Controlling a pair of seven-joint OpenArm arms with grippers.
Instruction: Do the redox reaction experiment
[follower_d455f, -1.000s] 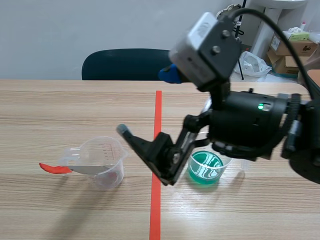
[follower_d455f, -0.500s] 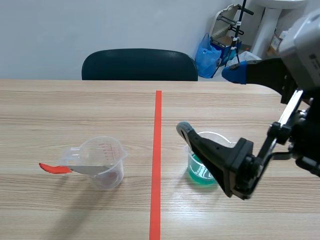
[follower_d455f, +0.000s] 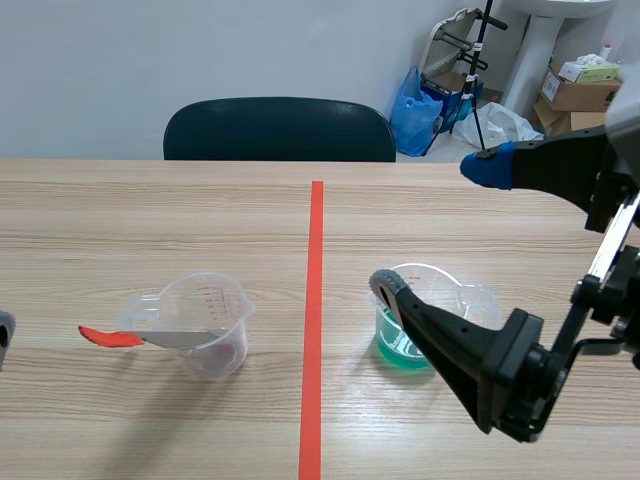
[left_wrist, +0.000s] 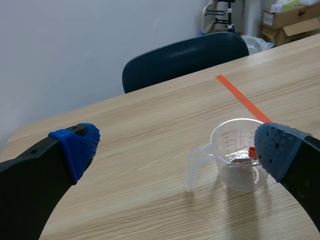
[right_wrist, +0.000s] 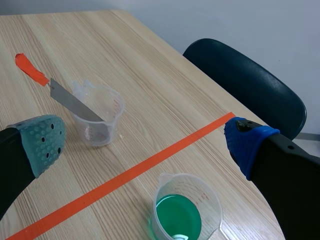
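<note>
A clear measuring cup (follower_d455f: 207, 324) stands left of the tape line; a metal blade with a red handle (follower_d455f: 110, 336) rests in it, handle sticking out to the left. Right of the line stands a second clear cup holding green liquid (follower_d455f: 405, 335). My right gripper (follower_d455f: 437, 227) hangs open above this cup, its grey pad (follower_d455f: 384, 285) near the rim. In the right wrist view the green cup (right_wrist: 182, 215) lies just ahead of the open right gripper (right_wrist: 145, 141), the bladed cup (right_wrist: 97, 117) farther off. My left gripper (left_wrist: 177, 147) is open, with the clear cup (left_wrist: 240, 157) ahead of it.
A dark chair (follower_d455f: 280, 128) stands behind the table's far edge. An orange-red tape line (follower_d455f: 313, 330) runs down the table's middle. A blue bag (follower_d455f: 415, 110), a stand and cardboard boxes (follower_d455f: 580, 85) sit on the floor at the back right.
My right arm has swung from over the tape line to the right. A tip of the left gripper has come in at the scene's left edge.
</note>
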